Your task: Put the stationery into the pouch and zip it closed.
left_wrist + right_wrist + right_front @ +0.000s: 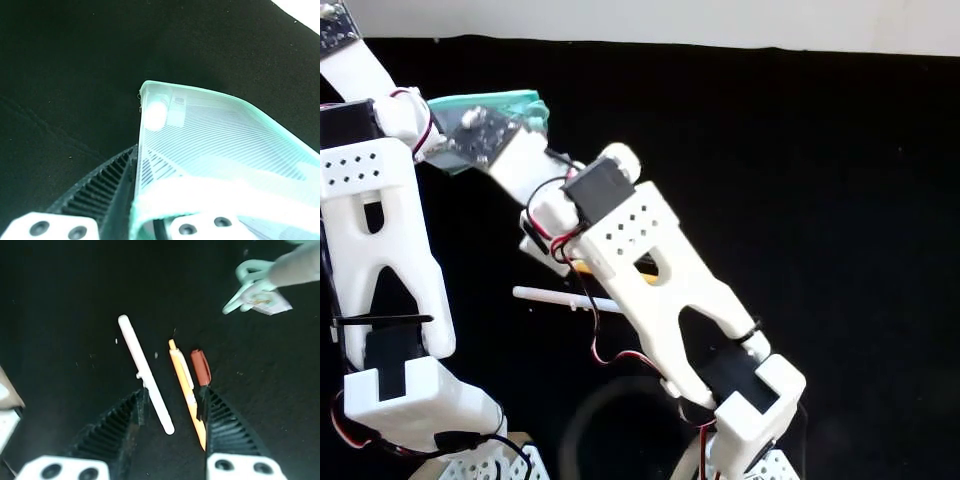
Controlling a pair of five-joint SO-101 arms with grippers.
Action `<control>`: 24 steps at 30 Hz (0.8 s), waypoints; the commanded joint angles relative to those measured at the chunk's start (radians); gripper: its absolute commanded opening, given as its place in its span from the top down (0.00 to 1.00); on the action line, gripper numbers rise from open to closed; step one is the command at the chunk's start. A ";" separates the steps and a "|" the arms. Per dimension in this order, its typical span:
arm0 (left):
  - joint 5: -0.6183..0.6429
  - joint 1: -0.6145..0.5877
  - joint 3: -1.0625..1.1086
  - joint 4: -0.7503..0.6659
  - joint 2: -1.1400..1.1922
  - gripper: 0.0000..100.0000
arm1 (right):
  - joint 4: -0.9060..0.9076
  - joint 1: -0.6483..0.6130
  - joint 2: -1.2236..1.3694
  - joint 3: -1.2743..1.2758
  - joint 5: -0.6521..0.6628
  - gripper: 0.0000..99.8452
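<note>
My left pincer (142, 172) is pinching the pouch (215, 145) by one edge. The black ribbed finger (100, 192) sits against one face, and the pale finger shows through the see-through mint plastic on the other. The pouch is lifted off the black table (820, 200), and in the high view it hangs at the far left, beyond my right arm (650, 270). I cannot tell whether its zip is open.

My right pincer (172, 402) is spread wide and points down at the table, pinching nothing. The white pen (145, 372) lies flat between its two fingers, passing just beside the tip of one. The orange pen (187, 387) lies beside the white one, roughly parallel and apart from it. It is also within the gap and runs close along the other finger. A short red-brown piece (201, 367) lies just beside the orange pen, right at that same fingertip; I cannot tell what it is. All three lie on the table outside the pouch, which hangs farther off from my right pincer. In the high view the white pen sticks out from under my right arm toward the left
</note>
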 commanded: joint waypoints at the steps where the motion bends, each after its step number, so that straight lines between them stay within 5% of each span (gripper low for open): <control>1: 0.005 0.016 -0.008 -0.015 -0.002 0.99 | -0.061 -0.019 -0.058 0.082 0.041 0.84; 18: 0.003 0.012 -0.008 -0.015 -0.002 0.99 | -0.343 -0.028 -0.059 0.479 0.083 0.84; 24: 0.003 0.012 -0.008 -0.014 -0.002 0.99 | -0.510 -0.030 -0.058 0.602 0.221 0.84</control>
